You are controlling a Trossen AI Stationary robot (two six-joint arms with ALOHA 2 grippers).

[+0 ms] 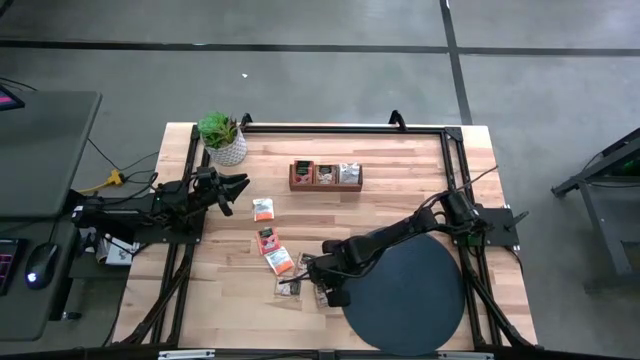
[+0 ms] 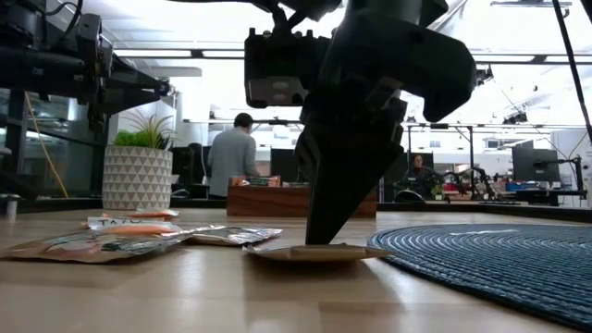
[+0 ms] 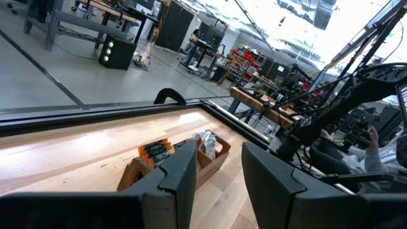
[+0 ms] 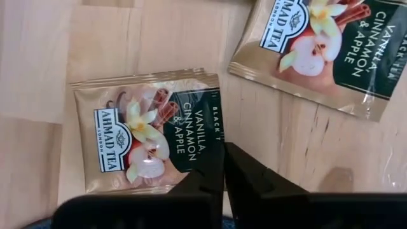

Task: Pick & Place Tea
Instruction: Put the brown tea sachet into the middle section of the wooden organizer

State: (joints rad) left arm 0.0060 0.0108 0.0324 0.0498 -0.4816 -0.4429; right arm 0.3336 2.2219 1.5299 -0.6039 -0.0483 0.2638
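Several tea sachets lie flat on the wooden table left of the dark round mat [image 1: 410, 295]. My right gripper [image 1: 330, 295] points steeply down onto one of them, a brown and dark green vanilla, cinnamon and apple sachet [image 4: 146, 137], and is shut at its edge. A second sachet of the same kind [image 4: 324, 51] lies beside it. Orange sachets [image 1: 263, 208] [image 1: 280, 262] lie farther left. My left gripper [image 1: 235, 190] hovers level at the table's left side, open, with nothing between its fingers [image 3: 181, 172]. My right gripper has its two fingers shut together at one side edge of the sachet [image 4: 216, 137], near a corner. One finger [image 4: 203, 178] covers the sachet's corner and the other stands just off it over the wood. The fingers come steeply from above. The sachet [image 2: 310, 252] lies flat on the table.
A brown wooden tray [image 1: 325, 175] holding sachets stands at the far middle. A potted plant [image 1: 223, 138] stands at the far left corner. The round mat [image 2: 490, 254] lies right beside my right gripper, near the table's front right. A person stands in the room behind.
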